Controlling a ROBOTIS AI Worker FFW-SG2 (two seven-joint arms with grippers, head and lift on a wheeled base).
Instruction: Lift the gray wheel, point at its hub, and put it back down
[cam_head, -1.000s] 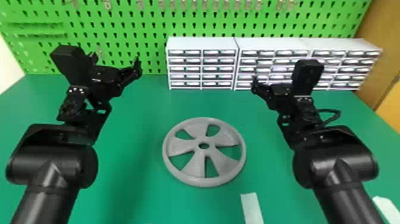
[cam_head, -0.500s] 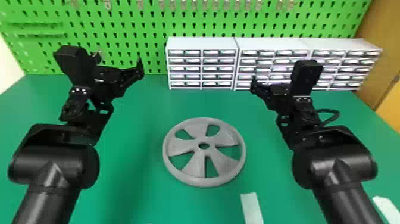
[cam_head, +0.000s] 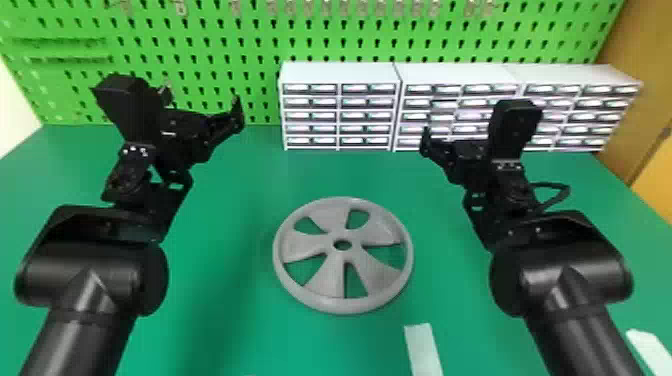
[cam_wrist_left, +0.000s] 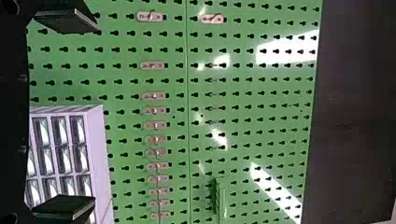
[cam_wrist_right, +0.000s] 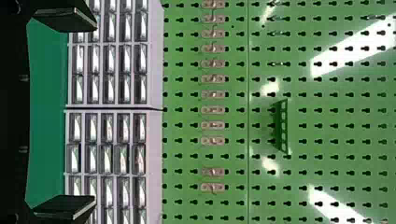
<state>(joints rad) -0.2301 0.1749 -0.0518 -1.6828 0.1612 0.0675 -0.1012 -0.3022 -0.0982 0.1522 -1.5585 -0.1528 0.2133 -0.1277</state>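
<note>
Wheel (cam_head: 325, 242) flat on worktop (cam_head: 225, 310). Left fingers (cam_wrist_left: 70, 19), right fingers (cam_wrist_right: 70, 19) spread wide — empty. For lift: bring 1 pair low, square to rim (cam_head: 279, 250), grip firmly, raise slowly — leave other pair free to point at hub (cam_head: 343, 253).

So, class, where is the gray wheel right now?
In the head view, the gray wheel lies flat on the green table, between the robot's two arms.
</note>
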